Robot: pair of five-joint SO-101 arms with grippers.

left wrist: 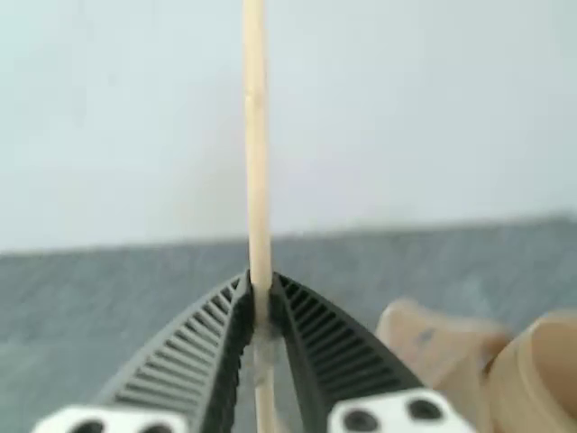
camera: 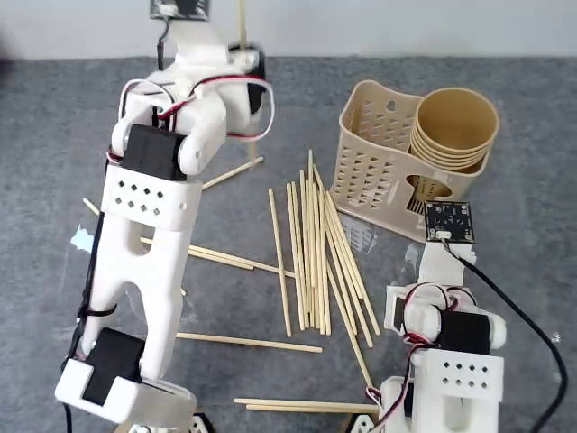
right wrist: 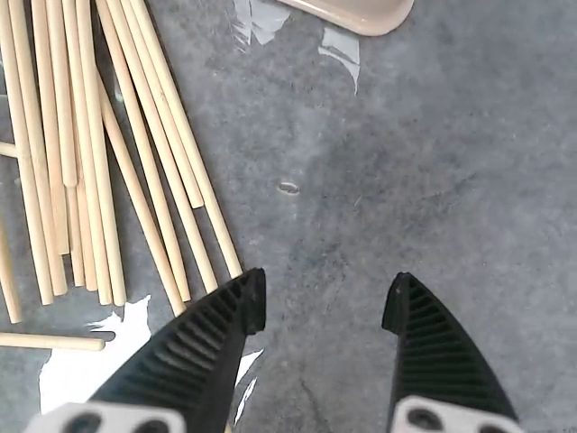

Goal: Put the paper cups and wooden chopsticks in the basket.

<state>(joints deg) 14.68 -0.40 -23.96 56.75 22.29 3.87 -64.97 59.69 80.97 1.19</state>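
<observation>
My left gripper (left wrist: 260, 284) is shut on one wooden chopstick (left wrist: 255, 135), held upright above the far side of the table; in the high view the gripper (camera: 252, 90) sits left of the basket. The beige basket (camera: 374, 149) stands at the back right with a stack of paper cups (camera: 455, 126) in it. Several chopsticks (camera: 311, 253) lie loose on the grey table in front of it. My right gripper (right wrist: 325, 298) hangs open over bare table, the chopstick pile (right wrist: 90, 162) beside it, nothing between its fingers.
More single chopsticks lie near the front edge (camera: 297, 406) and beside the left arm (camera: 225, 257). Shiny scraps of tape (right wrist: 90, 361) stick to the table. The basket's corner (right wrist: 361, 11) lies beyond the right gripper. The right arm's base (camera: 446, 361) stands front right.
</observation>
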